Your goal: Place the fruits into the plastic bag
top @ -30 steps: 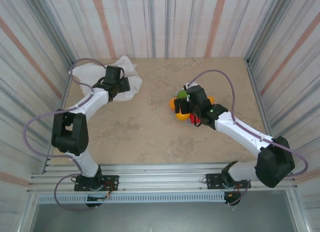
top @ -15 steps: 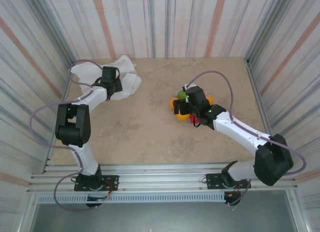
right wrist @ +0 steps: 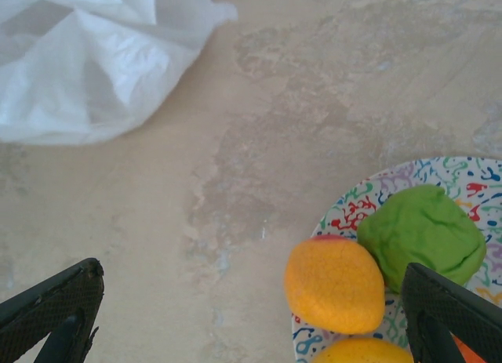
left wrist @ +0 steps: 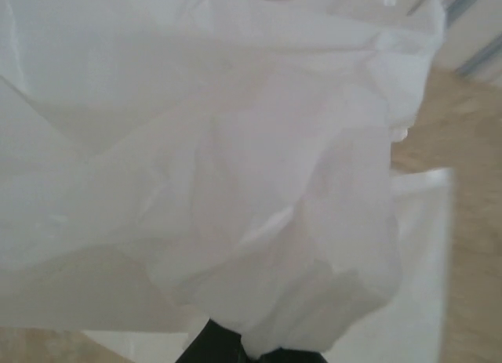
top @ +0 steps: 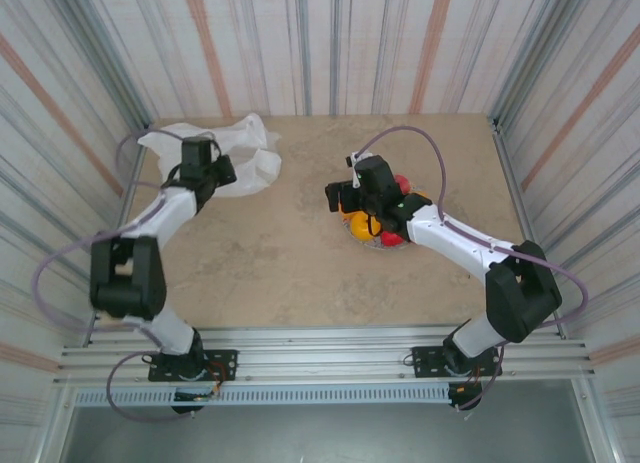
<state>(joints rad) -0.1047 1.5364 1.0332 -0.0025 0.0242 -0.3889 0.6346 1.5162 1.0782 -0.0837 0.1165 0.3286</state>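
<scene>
Shows from above a beige, mottled stone-look tabletop enclosed by striped wall panels, with two white-and-black robot arms reaching in from the near edge. Shows a thin, wrinkled, white translucent plastic bag lying crumpled at the far left corner of the tabletop, well apart from the fruit. Shows the same plastic bag close up from the left wrist as pale folds, and again from the right wrist as a rumpled corner at upper left. Shows a round white plate with a multicoloured squiggle pattern sitting right of centre on the tabletop. Shows the left gripper clenched on a bunched fold of the bag, dark fingertips just visible under the plastic. Shows the right gripper spread wide and grasping nothing, hovering over the plate's left edge and bare tabletop. Shows small round fruits resting together on the plate: a green fruit, touching it a yellow-orange fruit with a red blush, a yellow fruit just below, and, from above, a red fruit on the far side and another red fruit on the near side.
</scene>
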